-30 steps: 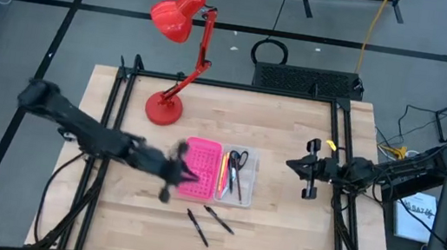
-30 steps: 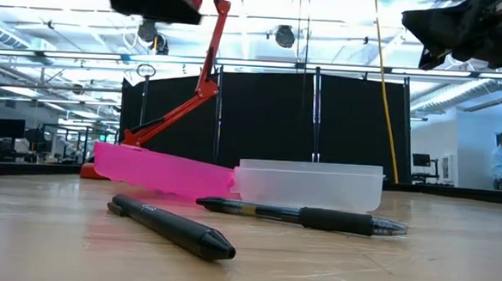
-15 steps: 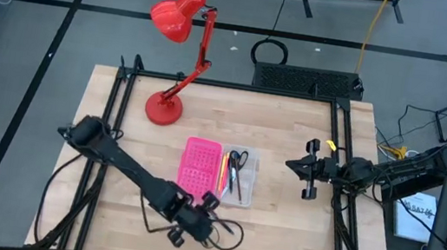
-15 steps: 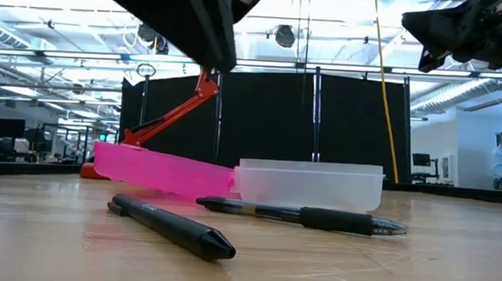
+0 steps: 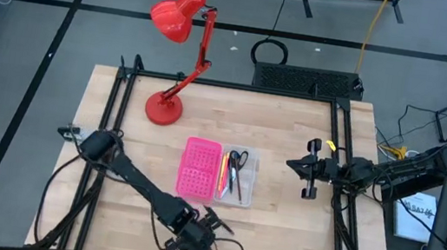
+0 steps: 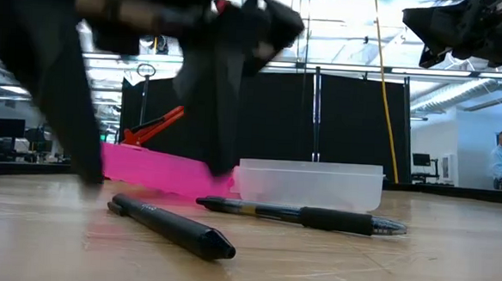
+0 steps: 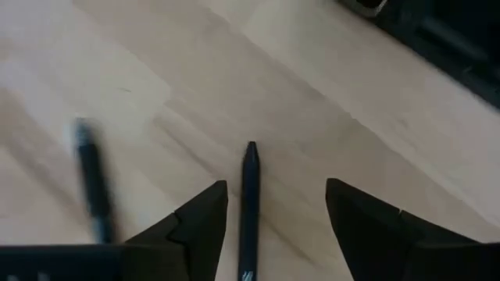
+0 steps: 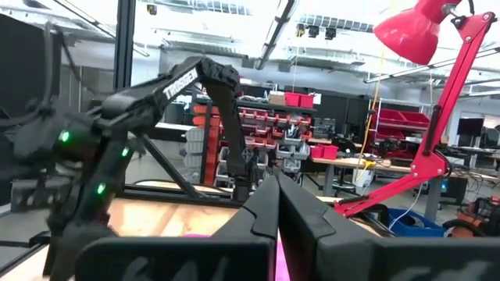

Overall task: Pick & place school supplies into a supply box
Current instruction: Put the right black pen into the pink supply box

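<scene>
Reaching for the two black pens left on the table (image 5: 292, 135), front of the supply box (image 5: 218, 172). One pen (image 7: 248, 204) lies between the left pincer's (image 7: 275, 211) spread fingers, not yet gripped; the other pen (image 7: 92, 191) sits just beside. Box already holds scissors (image 5: 237, 160) and coloured pens in its clear half. Right pincer (image 5: 295, 166) is parked at the right edge, closed, empty. Next, by my read: lower, close on the pen, carry it to the clear tray.
</scene>
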Robot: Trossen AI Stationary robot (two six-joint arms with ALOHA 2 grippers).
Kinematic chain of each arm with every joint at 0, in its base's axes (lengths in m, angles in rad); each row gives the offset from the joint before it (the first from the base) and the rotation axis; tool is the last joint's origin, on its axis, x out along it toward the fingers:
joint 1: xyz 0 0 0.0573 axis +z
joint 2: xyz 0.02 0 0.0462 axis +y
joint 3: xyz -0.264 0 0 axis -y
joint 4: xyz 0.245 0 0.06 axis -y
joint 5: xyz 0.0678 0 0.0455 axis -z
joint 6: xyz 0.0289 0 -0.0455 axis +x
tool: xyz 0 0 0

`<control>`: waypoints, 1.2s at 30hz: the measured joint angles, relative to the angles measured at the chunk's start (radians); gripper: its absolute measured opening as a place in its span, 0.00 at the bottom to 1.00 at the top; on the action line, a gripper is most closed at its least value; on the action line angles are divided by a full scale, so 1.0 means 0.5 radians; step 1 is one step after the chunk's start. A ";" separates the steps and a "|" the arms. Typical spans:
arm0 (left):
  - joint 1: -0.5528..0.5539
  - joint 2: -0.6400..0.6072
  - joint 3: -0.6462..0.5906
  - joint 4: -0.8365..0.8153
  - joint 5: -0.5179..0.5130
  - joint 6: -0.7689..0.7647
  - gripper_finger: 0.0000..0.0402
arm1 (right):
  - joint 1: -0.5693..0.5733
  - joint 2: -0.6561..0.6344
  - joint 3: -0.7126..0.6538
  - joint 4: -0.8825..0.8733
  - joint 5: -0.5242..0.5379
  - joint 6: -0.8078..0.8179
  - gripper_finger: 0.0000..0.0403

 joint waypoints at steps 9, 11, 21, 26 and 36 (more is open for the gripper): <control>0.007 0.154 0.011 -0.029 -0.129 -0.072 0.56 | 0.000 0.001 -0.001 -0.002 0.002 0.051 0.00; 0.009 0.155 0.010 -0.073 -0.116 -0.111 0.53 | 0.000 0.001 -0.002 -0.002 0.002 0.059 0.00; 0.014 0.163 0.008 -0.204 0.074 -0.202 0.19 | 0.000 0.001 -0.002 -0.003 0.002 0.060 0.00; -0.019 0.161 0.006 -0.221 0.062 -0.157 0.05 | 0.000 0.001 -0.002 -0.003 0.002 0.060 0.00; -0.021 0.113 0.070 -0.372 0.004 -0.046 0.05 | 0.000 0.001 -0.002 0.000 0.002 0.060 0.00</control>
